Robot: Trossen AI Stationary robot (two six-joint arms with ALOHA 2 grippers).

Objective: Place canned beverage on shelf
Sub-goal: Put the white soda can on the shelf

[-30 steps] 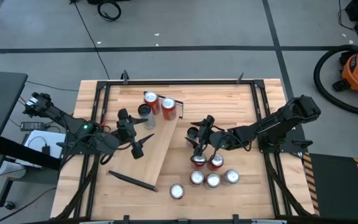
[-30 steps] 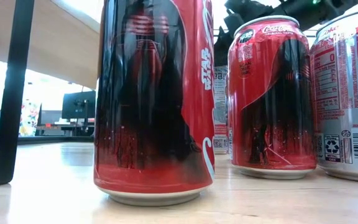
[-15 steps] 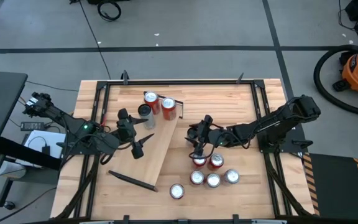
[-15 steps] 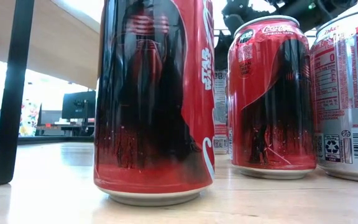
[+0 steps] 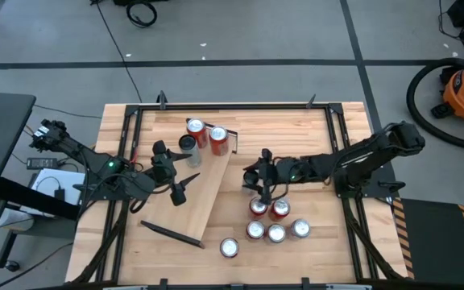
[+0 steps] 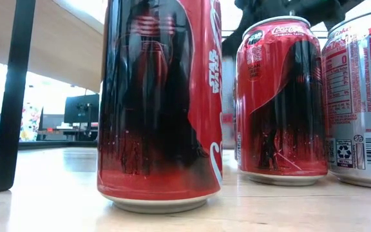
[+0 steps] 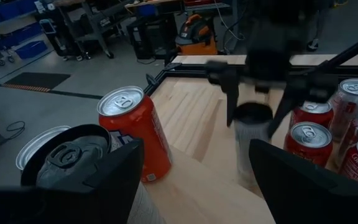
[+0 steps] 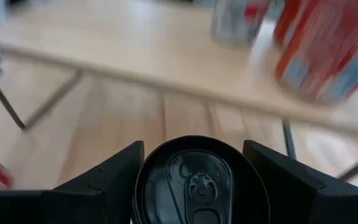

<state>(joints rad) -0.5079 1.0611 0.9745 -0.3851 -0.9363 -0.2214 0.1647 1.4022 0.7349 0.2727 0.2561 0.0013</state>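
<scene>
My right gripper is shut on a silver can with a dark top, which stands just far of the cluster of red cans on the tabletop. In the left wrist view that can shows between the right arm's fingers. The shelf, a pale plank on dark end bars, lies slantwise left of centre. Two red cans and a dark-topped can stand on its far end. My left gripper hangs open over the shelf's left edge. My right gripper pinches the can's upper body between its two fingers, one on each side just below the rim. The fingers come from the table's right, slanting a little downward. The can stands upright; whether its base is clear of the table I cannot tell.
Several red cans stand near the front, one apart and close to the low camera. The shelf's near end bar lies on the tabletop. Bare wood is free at the far right.
My right gripper has swung from pointing toward the near cans to pointing toward the table's left, rising slightly. Its fingers have closed on the dark-topped can, which has shifted behind the front cans in the low view.
</scene>
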